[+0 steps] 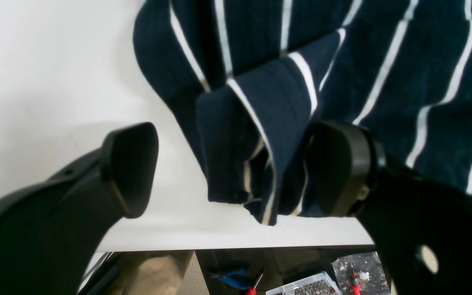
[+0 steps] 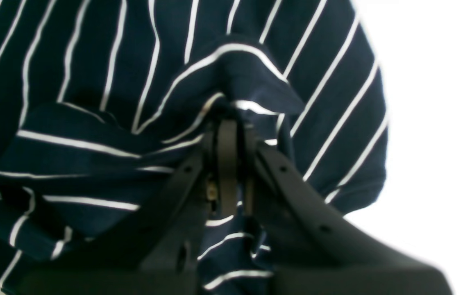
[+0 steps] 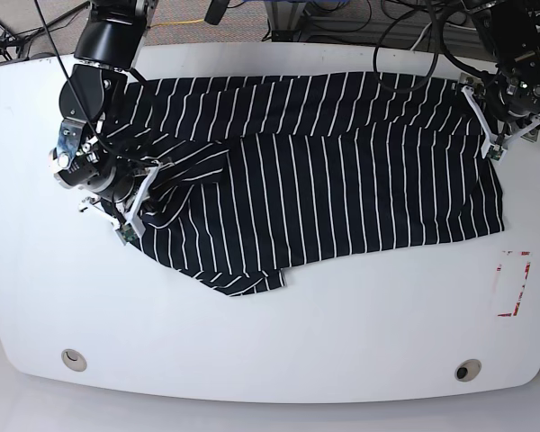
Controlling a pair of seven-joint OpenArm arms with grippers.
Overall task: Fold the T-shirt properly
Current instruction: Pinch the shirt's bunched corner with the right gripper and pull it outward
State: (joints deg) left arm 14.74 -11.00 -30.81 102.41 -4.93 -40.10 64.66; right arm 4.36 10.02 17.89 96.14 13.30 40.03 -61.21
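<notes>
No legible text or labels anywhere.

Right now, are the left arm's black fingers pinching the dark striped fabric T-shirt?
No, the left fingers stand wide apart, with a T-shirt fold between them.

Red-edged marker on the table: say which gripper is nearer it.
Left. The left gripper sits at the T-shirt's edge above the red-edged marker; the right gripper is across the table.

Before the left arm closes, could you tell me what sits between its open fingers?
In the left wrist view, a bunched corner of the T-shirt lies between the left gripper's fingers, against one finger, with bare white table beside the other.
</notes>
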